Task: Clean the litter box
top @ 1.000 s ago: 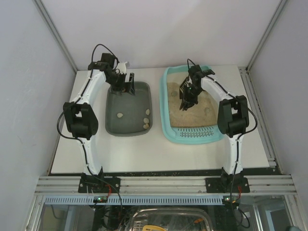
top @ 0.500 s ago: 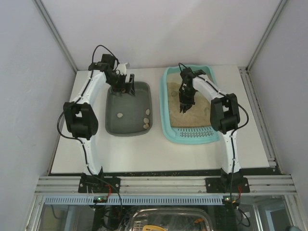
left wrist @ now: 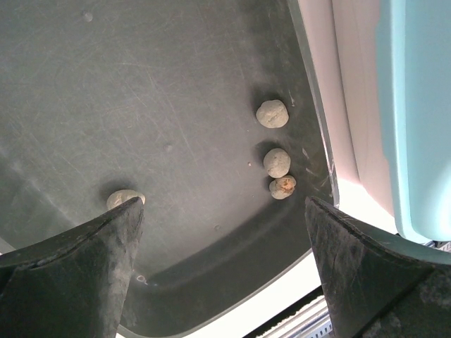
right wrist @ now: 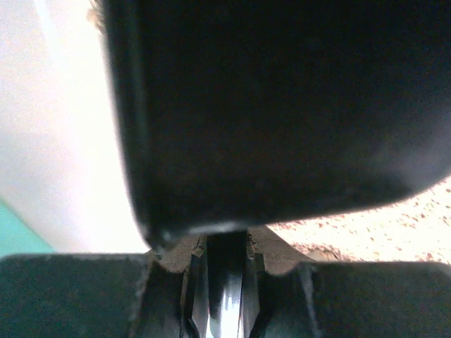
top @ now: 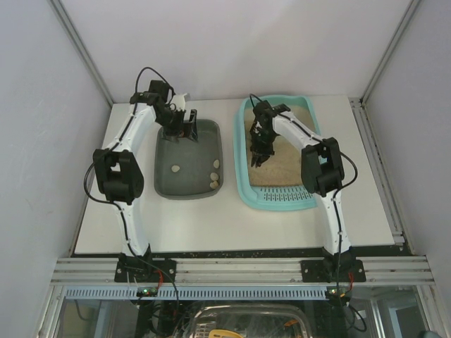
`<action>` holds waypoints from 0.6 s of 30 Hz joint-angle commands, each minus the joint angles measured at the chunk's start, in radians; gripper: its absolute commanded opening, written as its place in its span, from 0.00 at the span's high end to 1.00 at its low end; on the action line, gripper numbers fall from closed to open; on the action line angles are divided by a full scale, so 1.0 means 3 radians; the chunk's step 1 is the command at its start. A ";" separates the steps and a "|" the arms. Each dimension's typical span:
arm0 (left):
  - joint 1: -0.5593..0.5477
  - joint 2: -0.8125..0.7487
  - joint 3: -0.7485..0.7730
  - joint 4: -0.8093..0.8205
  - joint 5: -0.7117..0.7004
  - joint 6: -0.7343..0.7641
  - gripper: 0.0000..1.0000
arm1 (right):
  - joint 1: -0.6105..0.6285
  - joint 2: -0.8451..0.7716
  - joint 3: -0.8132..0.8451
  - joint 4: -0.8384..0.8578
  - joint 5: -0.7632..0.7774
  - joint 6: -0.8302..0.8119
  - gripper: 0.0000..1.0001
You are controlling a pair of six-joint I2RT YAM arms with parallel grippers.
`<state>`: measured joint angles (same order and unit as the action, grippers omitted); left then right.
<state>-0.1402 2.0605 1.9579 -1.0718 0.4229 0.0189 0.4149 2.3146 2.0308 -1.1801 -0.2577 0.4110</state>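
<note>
The light-turquoise litter box (top: pixel 242 163) lies at the right and holds beige sandy litter (top: pixel 290 163). My right gripper (top: pixel 259 151) is low over the litter by the box's left wall. It is shut on the handle of a black scoop (right wrist: pixel 282 105), which fills most of the right wrist view; litter (right wrist: pixel 398 224) shows beyond it. My left gripper (top: pixel 184 127) is open and empty over the far end of the dark grey tray (top: pixel 165 184). In the left wrist view its fingers (left wrist: pixel 84 267) frame the tray floor (left wrist: pixel 141 105).
The grey tray holds several pale clumps: three near its right wall (left wrist: pixel 277 163) (top: pixel 215 173) and one at the left (left wrist: pixel 123 198). The litter box rim (left wrist: pixel 416 105) runs just right of the tray. Enclosure walls stand on three sides.
My right gripper has moved left across the litter box with the scoop, from the middle of the litter to the left wall. The left arm has not moved.
</note>
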 commanded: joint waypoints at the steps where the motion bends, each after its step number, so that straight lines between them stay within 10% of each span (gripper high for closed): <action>1: -0.0014 -0.0205 -0.0044 0.0055 0.0053 0.0024 0.00 | 0.0022 -0.0085 -0.0287 0.0232 -0.0646 0.0075 1.00; 18: 0.0053 -0.0208 -0.0118 -0.0275 0.0176 0.0210 0.00 | -0.0585 -0.0979 -0.1776 0.2015 -0.1656 0.0659 1.00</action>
<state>-0.1394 2.0602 1.9553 -1.0985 0.4324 0.0395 0.2779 2.0975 1.5593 -0.7448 -0.5961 0.5358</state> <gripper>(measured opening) 0.997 0.152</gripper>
